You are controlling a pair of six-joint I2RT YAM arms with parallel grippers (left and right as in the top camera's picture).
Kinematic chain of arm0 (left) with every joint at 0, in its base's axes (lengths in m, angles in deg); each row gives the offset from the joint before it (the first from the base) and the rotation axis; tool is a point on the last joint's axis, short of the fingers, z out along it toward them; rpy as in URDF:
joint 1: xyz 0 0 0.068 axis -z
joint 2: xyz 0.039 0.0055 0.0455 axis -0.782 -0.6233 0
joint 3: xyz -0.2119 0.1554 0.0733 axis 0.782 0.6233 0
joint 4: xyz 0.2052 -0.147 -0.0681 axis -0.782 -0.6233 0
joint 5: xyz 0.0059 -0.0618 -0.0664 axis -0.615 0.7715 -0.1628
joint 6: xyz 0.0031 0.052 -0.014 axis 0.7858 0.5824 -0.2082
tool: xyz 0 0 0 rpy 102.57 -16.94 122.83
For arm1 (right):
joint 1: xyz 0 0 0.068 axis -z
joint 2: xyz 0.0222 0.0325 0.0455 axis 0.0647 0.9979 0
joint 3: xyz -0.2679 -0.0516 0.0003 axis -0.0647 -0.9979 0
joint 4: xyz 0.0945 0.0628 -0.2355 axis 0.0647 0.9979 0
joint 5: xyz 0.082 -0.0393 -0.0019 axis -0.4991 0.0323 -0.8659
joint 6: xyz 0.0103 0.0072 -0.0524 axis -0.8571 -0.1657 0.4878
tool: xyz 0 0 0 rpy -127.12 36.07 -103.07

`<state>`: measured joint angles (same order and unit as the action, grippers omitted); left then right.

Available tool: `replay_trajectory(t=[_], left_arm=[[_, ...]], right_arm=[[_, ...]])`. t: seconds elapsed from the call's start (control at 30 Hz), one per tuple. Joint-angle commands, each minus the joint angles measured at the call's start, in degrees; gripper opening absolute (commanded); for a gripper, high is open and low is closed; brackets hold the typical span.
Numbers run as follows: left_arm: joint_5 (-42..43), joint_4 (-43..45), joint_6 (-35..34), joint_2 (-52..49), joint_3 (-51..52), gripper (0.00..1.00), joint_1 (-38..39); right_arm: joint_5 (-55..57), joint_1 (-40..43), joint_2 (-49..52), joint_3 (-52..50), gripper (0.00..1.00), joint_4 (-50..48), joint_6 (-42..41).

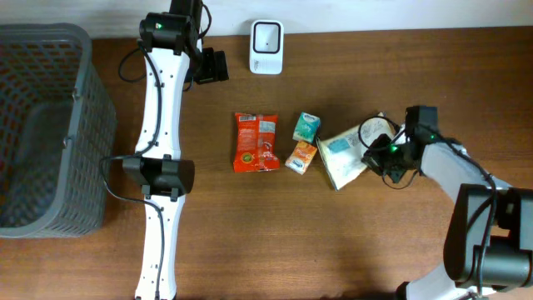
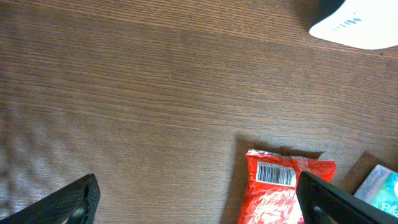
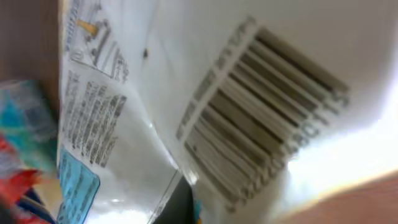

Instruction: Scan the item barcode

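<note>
Right tool (image 1: 386,155), shut tight, pinches the white packet (image 1: 343,155) by its right edge (barcode (image 3: 273,112) facing wrist camera).

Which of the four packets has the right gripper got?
The white pouch, farthest right: the right gripper is shut on its edge. The red bag, green carton and orange packet lie loose to its left.

Most of what I get on my feed is a dark brown wood-grain table (image 1: 350,242), softly and evenly lit. A thin pale strip (image 1: 375,12) runs past its far edge, behind the left claw (image 1: 212,67). A grey mesh basket (image 1: 42,125) sits well off to that claw's outer side.
</note>
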<state>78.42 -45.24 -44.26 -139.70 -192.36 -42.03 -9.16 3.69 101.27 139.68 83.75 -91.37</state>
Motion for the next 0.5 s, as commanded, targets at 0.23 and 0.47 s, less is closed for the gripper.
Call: replay_trajectory(t=[0.23,0.47], left_arm=[[-0.42,-0.07,0.31,0.17,-0.24,0.99,0.15],[-0.42,-0.07,0.31,0.17,-0.24,0.99,0.15]], right_arm=[[46.47,-0.33,-1.14,30.60,0.04,40.50,2.64],[52.61,-1.16,6.16,29.18,0.04,40.39,2.64]])
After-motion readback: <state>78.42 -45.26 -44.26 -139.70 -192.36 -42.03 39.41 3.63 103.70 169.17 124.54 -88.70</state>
